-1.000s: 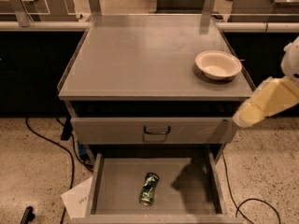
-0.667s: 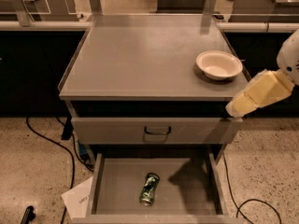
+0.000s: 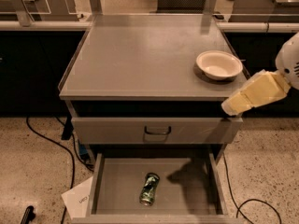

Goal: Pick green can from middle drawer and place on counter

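The green can (image 3: 149,189) lies on its side on the floor of the open middle drawer (image 3: 117,185), near the front and about the middle. The counter (image 3: 140,55) is the grey top above it. My arm, wrapped in pale yellow, reaches in from the right. Its gripper end (image 3: 229,107) is beside the counter's front right corner, well above and to the right of the can. The arm's shadow falls on the right part of the drawer floor.
A white bowl (image 3: 219,64) sits on the counter's right side. A shut drawer front with a dark handle (image 3: 157,130) is above the open drawer. Black cables (image 3: 51,141) and a sheet of paper (image 3: 79,199) lie on the floor at left.
My arm has moved slightly left, toward the counter's front right corner. The can and the bowl have not moved.
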Motion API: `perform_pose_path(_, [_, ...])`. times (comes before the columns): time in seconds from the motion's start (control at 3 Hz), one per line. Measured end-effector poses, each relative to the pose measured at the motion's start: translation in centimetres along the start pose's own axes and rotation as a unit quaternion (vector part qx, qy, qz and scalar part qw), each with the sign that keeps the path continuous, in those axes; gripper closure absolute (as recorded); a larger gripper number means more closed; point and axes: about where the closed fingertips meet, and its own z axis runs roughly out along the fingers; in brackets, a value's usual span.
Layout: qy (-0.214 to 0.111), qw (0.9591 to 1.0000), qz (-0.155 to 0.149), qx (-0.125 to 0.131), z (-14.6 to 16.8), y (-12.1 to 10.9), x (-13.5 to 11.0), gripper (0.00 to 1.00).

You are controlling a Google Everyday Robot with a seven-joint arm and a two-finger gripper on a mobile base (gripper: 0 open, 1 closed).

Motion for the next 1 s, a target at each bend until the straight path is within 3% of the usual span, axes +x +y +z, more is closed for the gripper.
perform_pose_path(0.33, [-0.048, 0.9914, 0.117, -0.033, 3.7, 2.3, 1.4, 0.0])
perform_pose_path(0.67, [-0.093, 0.9651, 0.238, -0.056, 8.1, 2.9, 0.2, 0.0])
perform_pose_path(1.0, [-0.133, 0.9265, 0.347, -0.058, 11.1, 1.2, -1.4, 0.0])
